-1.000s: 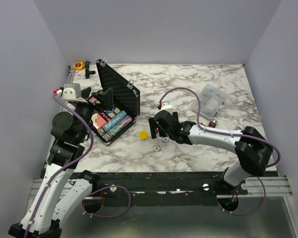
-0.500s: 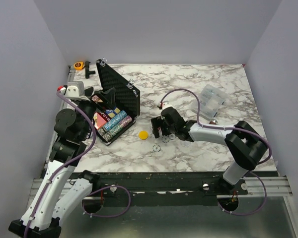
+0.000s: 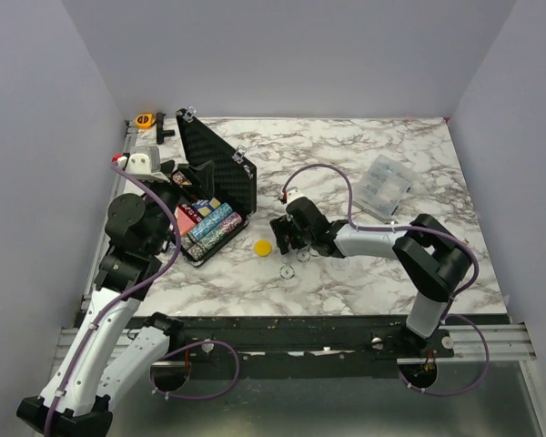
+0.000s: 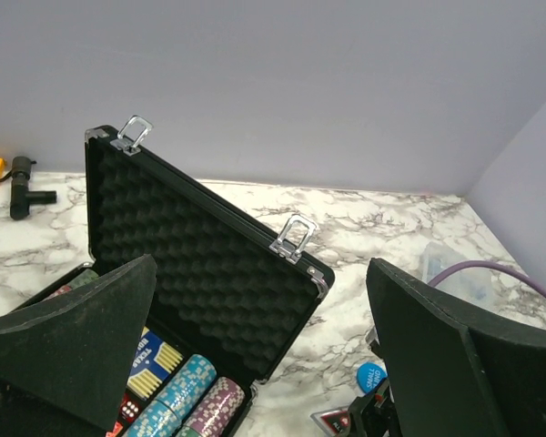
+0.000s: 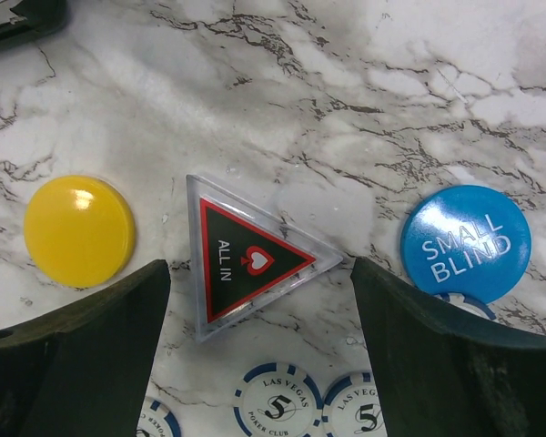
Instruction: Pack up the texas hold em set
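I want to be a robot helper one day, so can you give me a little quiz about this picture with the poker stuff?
1. Fill in the gap: the blue disc reads SMALL ___.
2. Pick one: in the right wrist view, what shows between the open fingers of the right gripper? A) a spoon B) the ALL IN triangle C) a key
3. True or false: the lid of the black case is shut.

Key: 1) BLIND. 2) B. 3) False, the lid stands open.
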Available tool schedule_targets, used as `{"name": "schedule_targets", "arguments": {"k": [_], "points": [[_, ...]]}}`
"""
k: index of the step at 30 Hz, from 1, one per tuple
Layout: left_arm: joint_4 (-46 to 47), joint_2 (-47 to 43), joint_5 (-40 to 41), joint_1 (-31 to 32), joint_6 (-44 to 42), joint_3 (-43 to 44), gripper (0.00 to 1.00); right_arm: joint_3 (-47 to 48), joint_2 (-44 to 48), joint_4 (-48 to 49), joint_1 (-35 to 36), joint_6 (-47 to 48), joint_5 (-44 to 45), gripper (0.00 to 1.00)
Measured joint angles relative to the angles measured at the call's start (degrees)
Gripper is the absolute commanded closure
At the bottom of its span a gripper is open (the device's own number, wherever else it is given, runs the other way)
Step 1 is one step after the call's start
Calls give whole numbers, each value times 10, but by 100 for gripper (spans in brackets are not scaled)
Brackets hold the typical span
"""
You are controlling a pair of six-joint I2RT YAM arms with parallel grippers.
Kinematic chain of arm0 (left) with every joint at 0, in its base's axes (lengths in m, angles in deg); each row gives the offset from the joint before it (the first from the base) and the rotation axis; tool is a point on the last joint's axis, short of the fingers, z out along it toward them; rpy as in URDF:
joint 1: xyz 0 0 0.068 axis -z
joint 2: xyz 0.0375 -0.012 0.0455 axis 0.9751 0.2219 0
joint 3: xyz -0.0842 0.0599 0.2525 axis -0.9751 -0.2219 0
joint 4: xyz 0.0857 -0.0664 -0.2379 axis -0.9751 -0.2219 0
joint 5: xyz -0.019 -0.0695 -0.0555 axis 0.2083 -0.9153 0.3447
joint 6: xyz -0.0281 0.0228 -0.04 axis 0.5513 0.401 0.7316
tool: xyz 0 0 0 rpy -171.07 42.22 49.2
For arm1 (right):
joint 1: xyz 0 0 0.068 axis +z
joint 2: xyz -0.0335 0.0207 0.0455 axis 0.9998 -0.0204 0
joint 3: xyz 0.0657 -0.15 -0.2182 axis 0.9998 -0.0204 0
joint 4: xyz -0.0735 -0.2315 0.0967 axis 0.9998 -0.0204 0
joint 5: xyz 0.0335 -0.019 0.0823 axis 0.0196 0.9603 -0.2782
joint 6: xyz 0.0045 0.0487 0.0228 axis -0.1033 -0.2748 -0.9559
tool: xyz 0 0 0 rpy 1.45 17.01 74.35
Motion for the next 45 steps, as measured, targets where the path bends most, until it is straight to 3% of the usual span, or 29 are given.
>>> {"name": "schedule_targets", "arguments": {"k": [21,38,45], "points": [[-1,13,-6,0,0,1,2,9,-16,12,2,36,7,27],[-44,36,-14,15,33,15,1,-18,-1,42,2,35,7,59],[-105,-2,-85,1,108,-80,1,-90,94,68,2,31,-14,66]]}}
